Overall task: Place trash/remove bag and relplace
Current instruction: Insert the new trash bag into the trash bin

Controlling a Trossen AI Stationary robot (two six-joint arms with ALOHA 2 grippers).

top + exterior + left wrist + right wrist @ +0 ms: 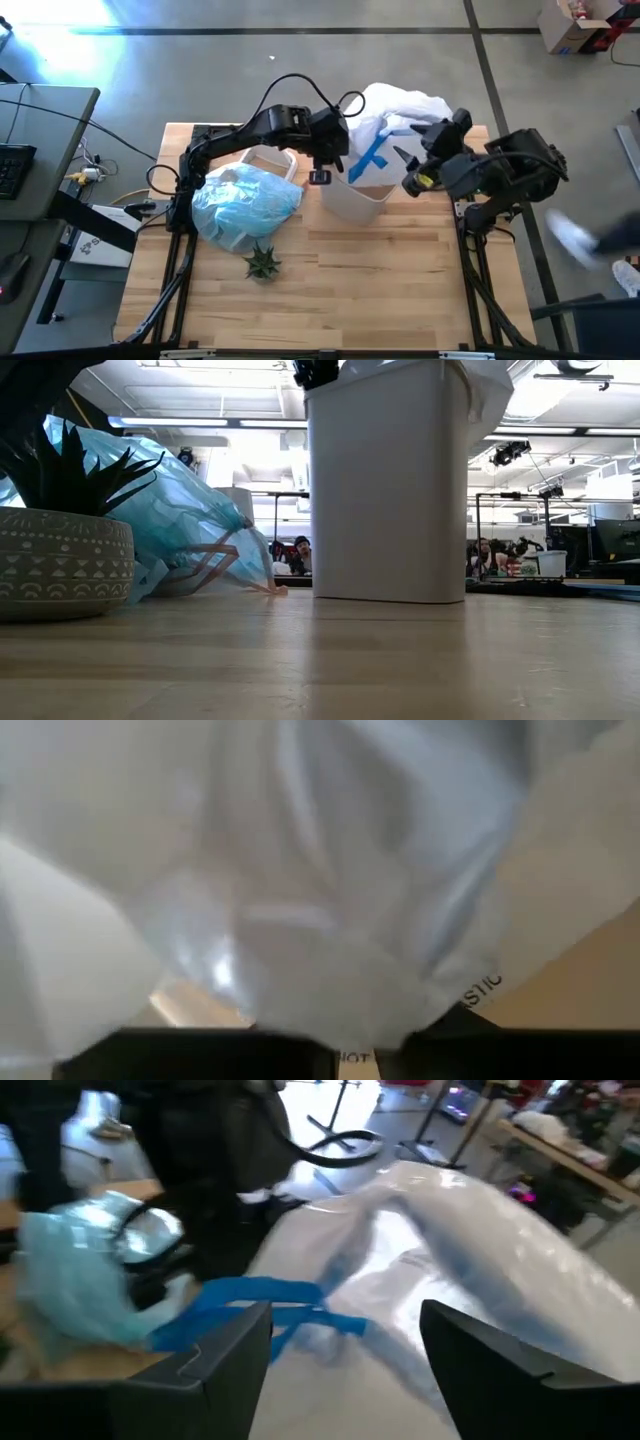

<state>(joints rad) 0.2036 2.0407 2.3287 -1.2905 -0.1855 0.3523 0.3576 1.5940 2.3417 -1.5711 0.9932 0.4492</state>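
Right gripper point(400, 158): fingers spread, empty, just beside the white bag at the bin's 2 o'clock side.
Left gripper point(328, 160): fingers pressed together on the white bag's film at the bin's 10 o'clock rim.
White bins point(357, 200): two, one behind the light-blue bag, the other upright, table centre; contents hidden.
White bag point(400, 108): one — heaped over the bin mouth, spilling toward 1 o'clock, blue drawstring point(372, 160) across it.
Light-blue bag point(245, 203): one, full, at the bin's 9 o'clock — long axis running 8 to 2 o'clock; contents not discernible.
Potted plant point(263, 262): one, at the blue bag's 6 o'clock.
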